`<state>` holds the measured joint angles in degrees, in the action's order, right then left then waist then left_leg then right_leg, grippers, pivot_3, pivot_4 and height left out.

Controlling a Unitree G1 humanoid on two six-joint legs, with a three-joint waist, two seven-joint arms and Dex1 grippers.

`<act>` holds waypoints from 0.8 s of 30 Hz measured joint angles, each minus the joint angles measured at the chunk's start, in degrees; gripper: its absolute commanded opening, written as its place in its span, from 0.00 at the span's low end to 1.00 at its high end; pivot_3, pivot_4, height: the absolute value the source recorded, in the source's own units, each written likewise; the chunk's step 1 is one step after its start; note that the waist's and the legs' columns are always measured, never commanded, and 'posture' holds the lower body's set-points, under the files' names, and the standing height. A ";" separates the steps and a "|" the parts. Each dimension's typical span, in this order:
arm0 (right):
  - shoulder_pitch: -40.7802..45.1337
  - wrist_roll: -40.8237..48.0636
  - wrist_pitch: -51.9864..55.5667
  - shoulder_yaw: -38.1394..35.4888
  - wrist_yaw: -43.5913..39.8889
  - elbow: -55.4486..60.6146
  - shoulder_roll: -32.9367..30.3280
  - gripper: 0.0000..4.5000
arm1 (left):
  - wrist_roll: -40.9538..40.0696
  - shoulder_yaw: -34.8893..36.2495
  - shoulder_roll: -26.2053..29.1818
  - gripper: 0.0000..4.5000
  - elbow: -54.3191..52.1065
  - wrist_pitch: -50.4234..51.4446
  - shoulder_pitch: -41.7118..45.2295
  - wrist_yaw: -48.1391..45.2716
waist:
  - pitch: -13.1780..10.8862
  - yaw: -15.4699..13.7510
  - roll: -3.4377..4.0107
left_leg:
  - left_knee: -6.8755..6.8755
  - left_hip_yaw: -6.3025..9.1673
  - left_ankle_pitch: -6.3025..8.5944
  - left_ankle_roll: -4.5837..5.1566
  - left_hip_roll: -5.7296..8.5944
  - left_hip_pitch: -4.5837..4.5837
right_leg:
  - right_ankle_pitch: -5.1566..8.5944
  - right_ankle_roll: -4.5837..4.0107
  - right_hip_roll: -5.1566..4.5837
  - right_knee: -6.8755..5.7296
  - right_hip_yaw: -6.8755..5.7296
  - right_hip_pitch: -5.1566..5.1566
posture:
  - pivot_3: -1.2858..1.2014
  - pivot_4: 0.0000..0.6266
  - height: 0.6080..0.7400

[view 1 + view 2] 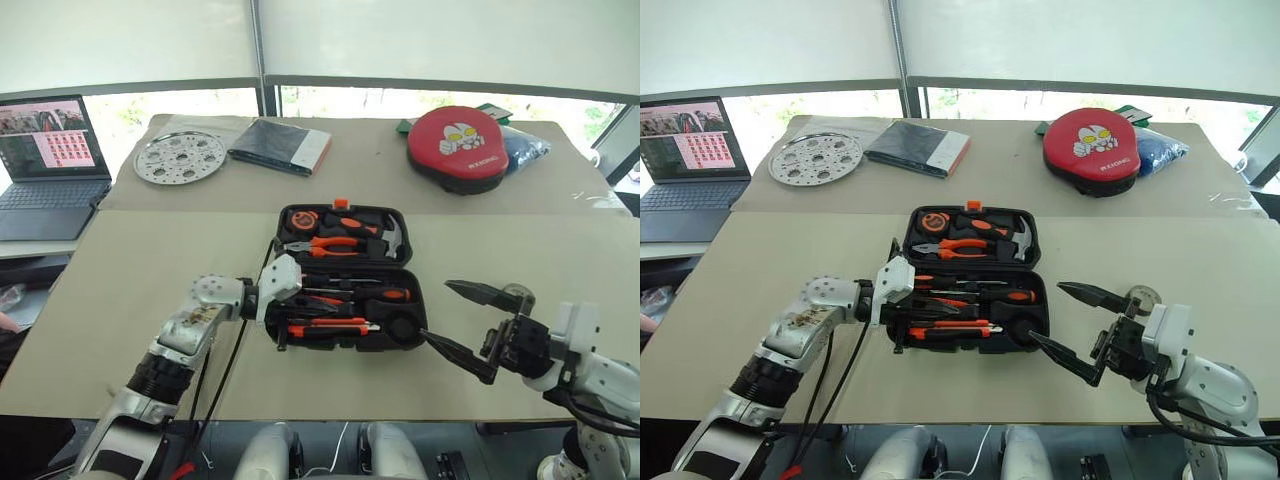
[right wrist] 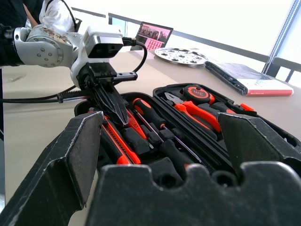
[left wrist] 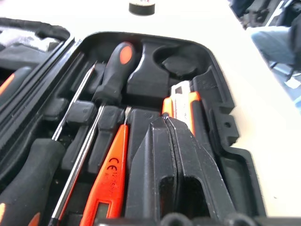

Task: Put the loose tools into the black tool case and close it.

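Note:
The black tool case (image 1: 418, 318) lies open at the middle of the table, lid half away from me. In its near half rest two screwdrivers (image 3: 115, 70), the orange tester pen (image 3: 110, 183) and the utility knife (image 3: 181, 106). My left gripper (image 1: 312, 306) is shut and empty. It points down into the near half from the case's left side, tips next to the utility knife. My right gripper (image 1: 435, 310) hovers open just right of the case, nothing between its fingers. The small tape roll (image 3: 142, 6) sits on the table beyond the case's right side.
Pliers (image 1: 335, 243), a hammer (image 1: 392, 238) and a tape measure (image 1: 303, 220) fill the lid half. At the back lie a laptop (image 1: 45, 160), a perforated metal disc (image 1: 180, 157), a dark flat book (image 1: 280, 146) and a red round pad (image 1: 460, 148).

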<state>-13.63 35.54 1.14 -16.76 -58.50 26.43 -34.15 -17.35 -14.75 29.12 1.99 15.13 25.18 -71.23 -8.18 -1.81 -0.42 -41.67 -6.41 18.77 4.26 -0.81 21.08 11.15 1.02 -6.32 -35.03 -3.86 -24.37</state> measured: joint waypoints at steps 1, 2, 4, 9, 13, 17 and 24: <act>0.01 0.00 0.00 0.02 0.00 0.00 0.00 1.00 | 0.00 -0.02 0.63 0.01 0.00 0.01 -0.01 -0.85 | 0.00 0.13 0.00 | 0.00 0.00 0.00 0.00 0.00 0.00 | 0.00 0.00 0.00 0.01 0.00 0.01 | 0.52 0.24 1.00; 0.01 0.00 0.00 0.03 0.00 0.00 0.00 1.00 | 0.00 -0.06 1.13 0.01 0.00 0.07 -0.08 -1.47 | 0.00 0.22 -0.01 | 0.00 0.00 0.01 0.01 0.00 0.01 | 0.00 0.00 0.00 0.02 0.00 0.02 | 0.52 0.24 1.00; 0.00 0.00 0.00 0.04 0.00 0.00 0.00 1.00 | 0.00 -0.08 1.74 0.01 -0.01 0.18 -0.49 -2.04 | -0.01 0.24 -0.01 | 0.00 0.00 0.02 0.03 0.01 0.01 | 0.00 0.01 -0.01 0.03 0.00 0.03 | 0.52 0.24 1.00; -0.94 0.00 0.00 0.06 -0.03 0.01 0.31 1.00 | 1.53 -2.09 1.82 0.01 -1.33 1.11 -0.85 -1.53 | -0.02 0.25 -0.03 | 0.00 0.00 0.03 0.05 0.01 0.01 | 0.00 0.02 -0.01 0.05 0.00 0.04 | 0.52 0.24 1.00; -1.06 -0.01 -0.01 0.07 -0.06 0.00 0.53 1.00 | 1.66 -2.86 1.54 0.01 -2.46 1.22 -0.94 -1.23 | -0.02 0.37 -0.03 | 0.00 0.00 0.03 0.05 0.01 0.00 | 0.01 0.03 -0.02 0.05 0.02 0.04 | 0.52 0.24 1.00; -0.76 -0.02 -0.01 0.09 -0.06 0.00 0.53 1.00 | 1.99 -3.55 1.55 0.01 -2.58 1.34 -0.91 -1.15 | -0.02 0.37 -0.03 | 0.00 0.00 0.03 0.06 0.01 0.00 | 0.02 0.03 -0.02 0.06 0.02 0.04 | 0.52 0.24 1.00; -0.61 -0.48 -0.18 0.11 -0.18 -0.14 0.53 1.00 | 2.01 -3.94 2.44 0.01 -2.58 0.70 -0.28 -2.24 | -0.02 0.48 -0.03 | 0.01 0.00 0.04 0.07 0.01 0.00 | 0.02 0.04 -0.02 0.06 0.02 0.04 | 0.52 0.24 1.00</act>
<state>-14.24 35.06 0.97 -16.64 -58.68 26.29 -33.62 -15.35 -18.69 31.57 -0.60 15.83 24.90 -73.47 -8.20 -1.33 -0.45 -41.67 -6.41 18.81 4.32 -0.80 21.08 11.17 1.05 -6.34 -34.98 -3.85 -24.34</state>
